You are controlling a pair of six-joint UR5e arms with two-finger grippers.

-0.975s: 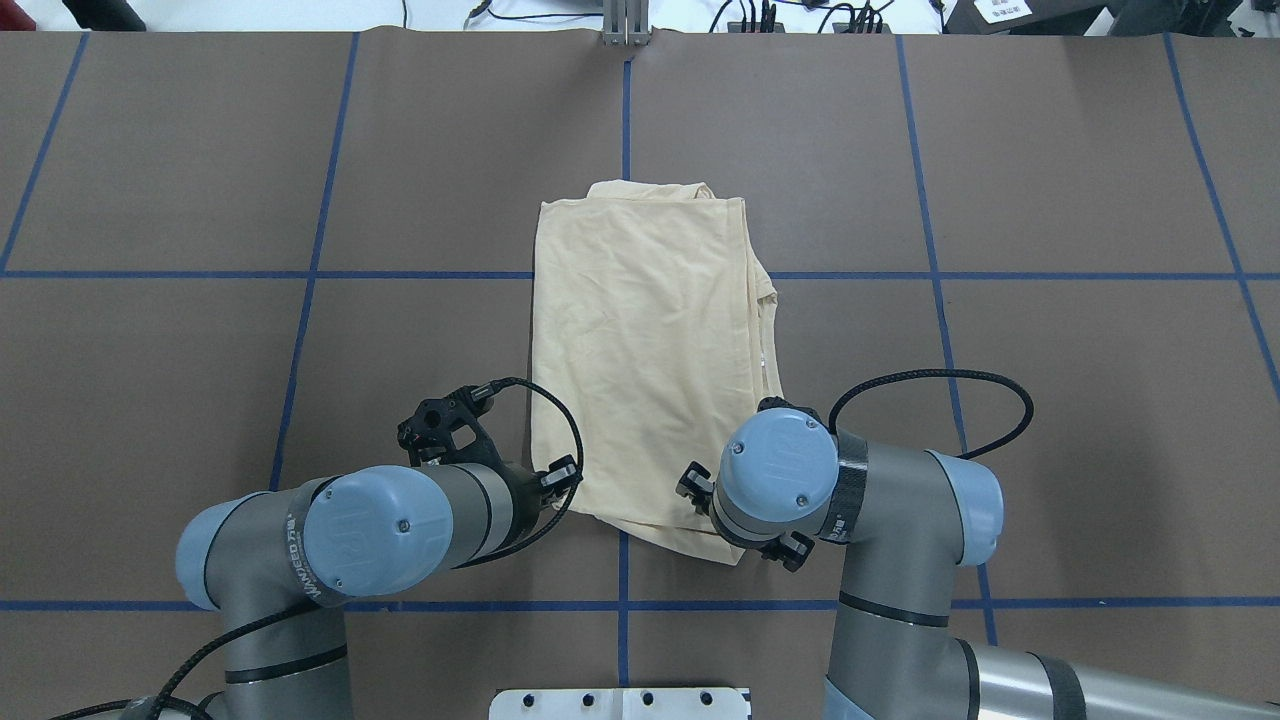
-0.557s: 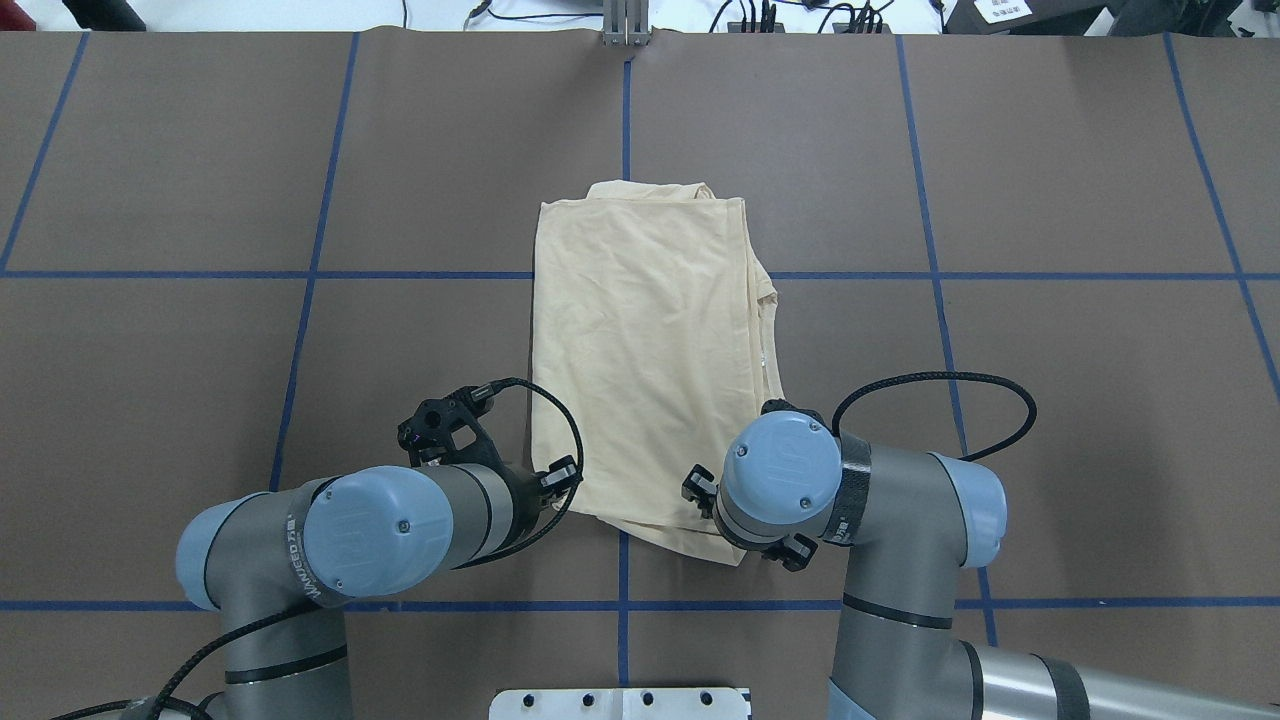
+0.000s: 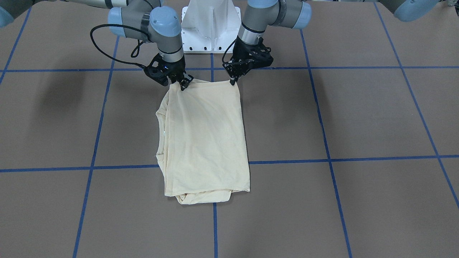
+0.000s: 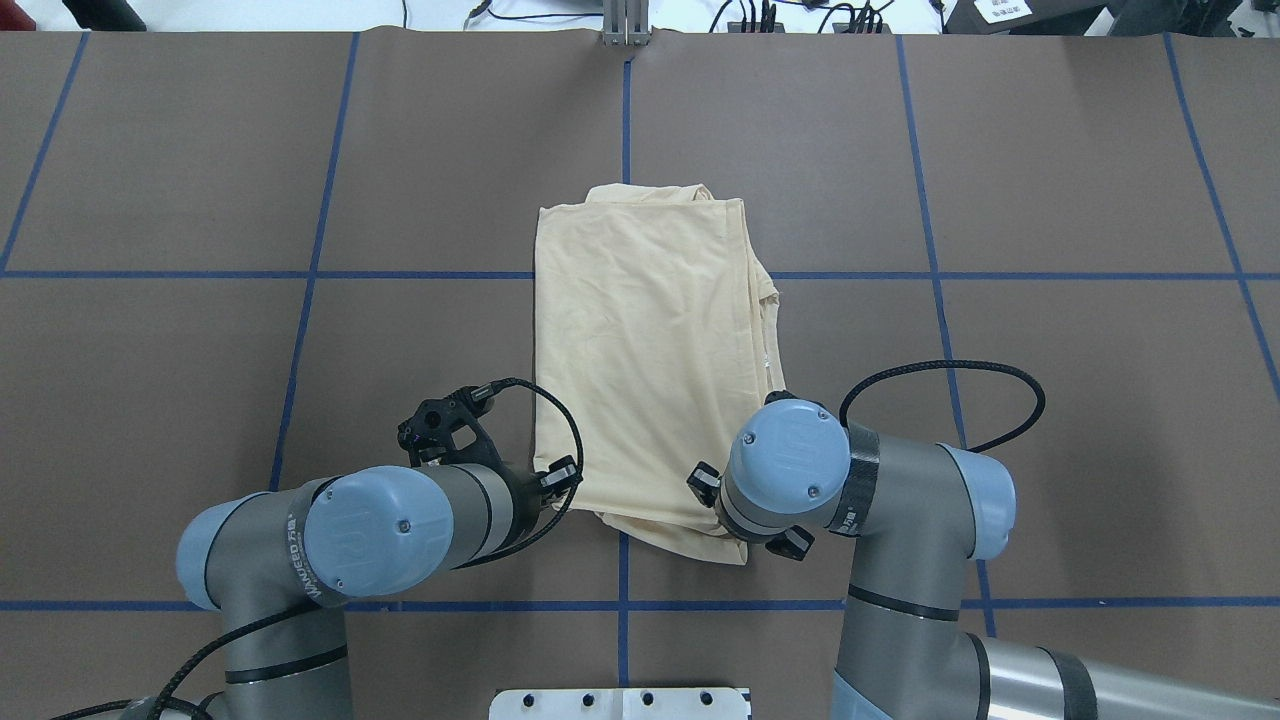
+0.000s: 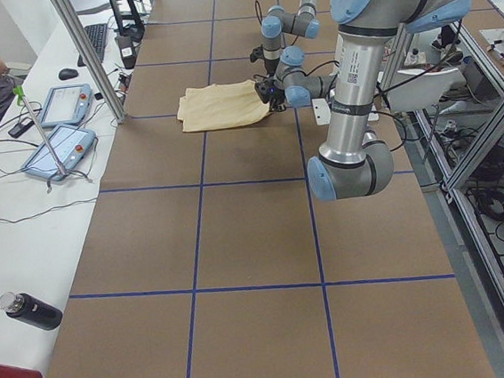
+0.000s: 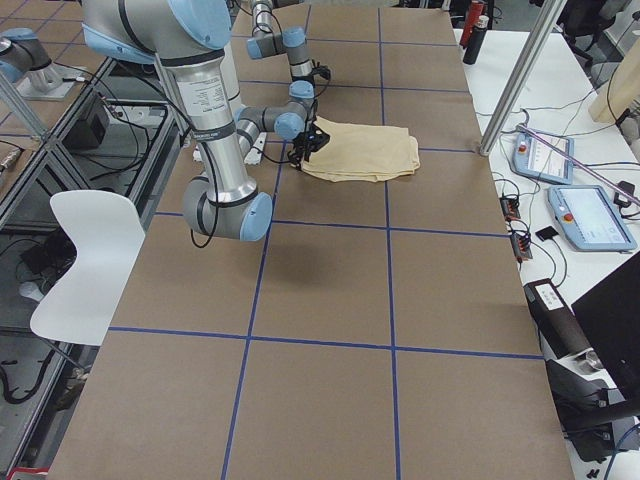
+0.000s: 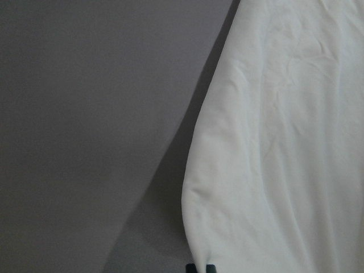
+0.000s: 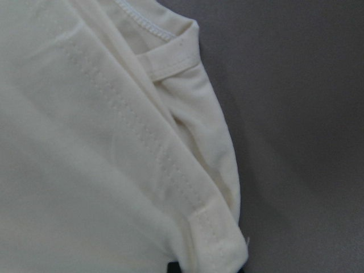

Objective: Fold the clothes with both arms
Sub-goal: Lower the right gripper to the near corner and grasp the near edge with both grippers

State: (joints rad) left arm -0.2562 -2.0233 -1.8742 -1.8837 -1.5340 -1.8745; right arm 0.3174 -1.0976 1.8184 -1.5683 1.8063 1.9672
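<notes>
At the shirt's two nearest corners, left claw (image 3: 232, 80) sat clamped and right claw (image 3: 183, 84) was still closing on cloth that lay flat beyond them. Probably the half-fold step: next needed an even joint lift forward.

The T-shirt (image 4: 650, 360) is made of thin knit cloth, matt and lightly creased, with stitched hems. Under the T-shirt, the table (image 4: 1050, 400) is covered in matt brown paper-like sheeting marked with smooth blue tape lines (image 4: 200, 274). Beside the T-shirt, the left arm (image 4: 285, 640) and right arm (image 4: 900, 560) are finished in satin grey metal, with smooth blue caps (image 4: 378, 528) and braided black cables (image 4: 940, 364).
</notes>
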